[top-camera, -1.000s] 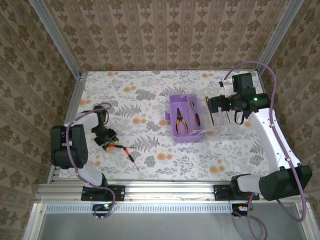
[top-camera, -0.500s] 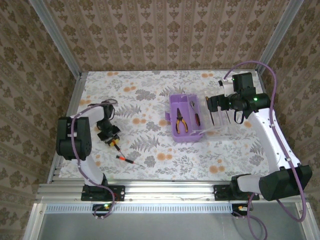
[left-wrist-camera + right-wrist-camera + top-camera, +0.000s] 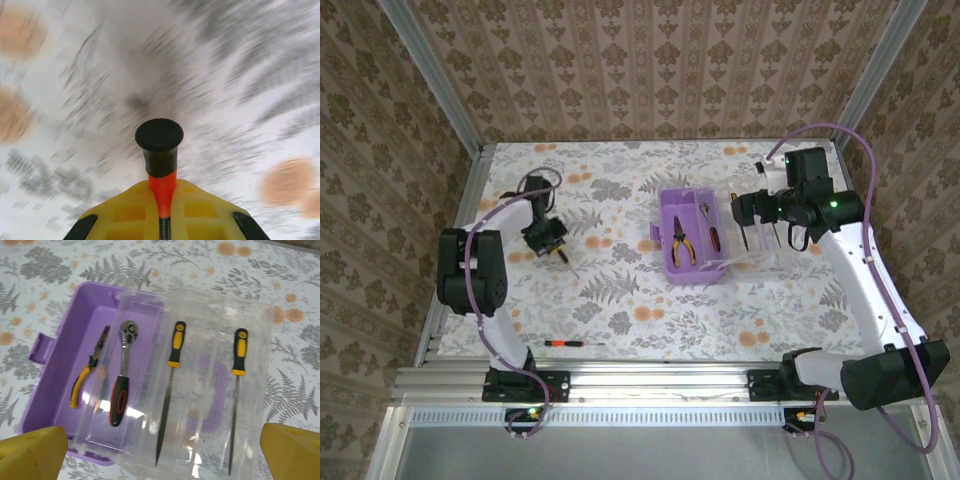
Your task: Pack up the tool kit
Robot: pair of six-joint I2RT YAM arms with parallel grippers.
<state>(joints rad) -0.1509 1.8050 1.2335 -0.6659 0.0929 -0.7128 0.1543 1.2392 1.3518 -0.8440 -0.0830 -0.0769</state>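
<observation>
Top external: floral tablecloth [image 3: 620, 290], patterned wallpaper [image 3: 650, 70]; left tool [image 3: 546, 236] clamps screwdriver [image 3: 160, 150], right tool [image 3: 752, 210] gapes empty.

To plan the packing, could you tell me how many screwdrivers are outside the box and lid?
2: one screwdriver clamped in the left tool, a second screwdriver lying on the table near its front edge; more could be hidden.

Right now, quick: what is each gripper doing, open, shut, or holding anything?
Left gripper: closed on the handle of the black-orange screwdriver.
Right gripper: open, holding nothing, over the clear lid of the tool kit.
</observation>
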